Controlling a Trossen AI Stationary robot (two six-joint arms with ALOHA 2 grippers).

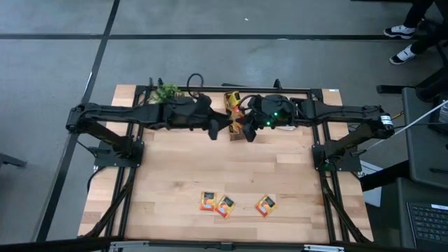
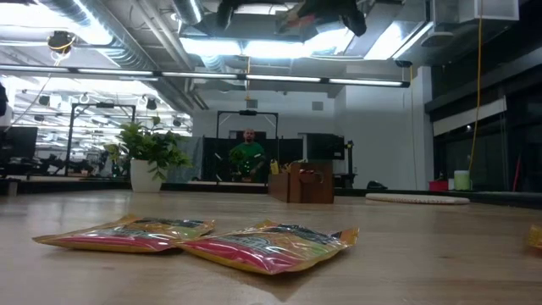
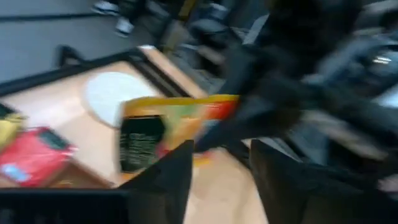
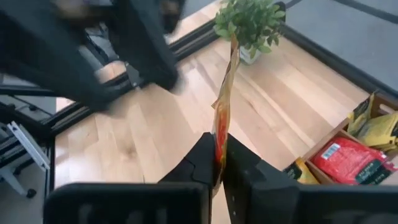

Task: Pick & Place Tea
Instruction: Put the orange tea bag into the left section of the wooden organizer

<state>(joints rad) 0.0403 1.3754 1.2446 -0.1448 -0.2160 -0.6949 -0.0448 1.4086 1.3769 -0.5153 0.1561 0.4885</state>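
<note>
**Handover above the tea box**

Sachets are changing grippers up at the far edge of the table. The right gripper point(image 4: 219, 163) has its fingers clenched on the lower edge of a tall yellow-orange sachet point(image 4: 222, 106), which stands on edge between them. The left gripper point(image 3: 221, 171) faces that same sachet broadside, its fingers parted with nothing between them, so the right arm alone carries it.

To my eye the step is getting this sachet down into the wooden box point(image 1: 236, 130) that sits just beneath both grippers. I'd want the left arm to draw clear first, since the two wrists are crowded close. Then the right should lower the sachet upright into a free slot and only let go once the bottom edge is inside the wall; the thin foil looks likely to flop or catch on the rim.

The box already holds a red sachet point(image 4: 348, 158) lying flat and yellow ones point(image 4: 376, 127) standing beside it. Three orange sachets point(image 1: 225, 205) lie on the near part of the table point(image 1: 210, 168), well apart from the box. A potted plant point(image 4: 250, 22) stands near the far edge.
</note>
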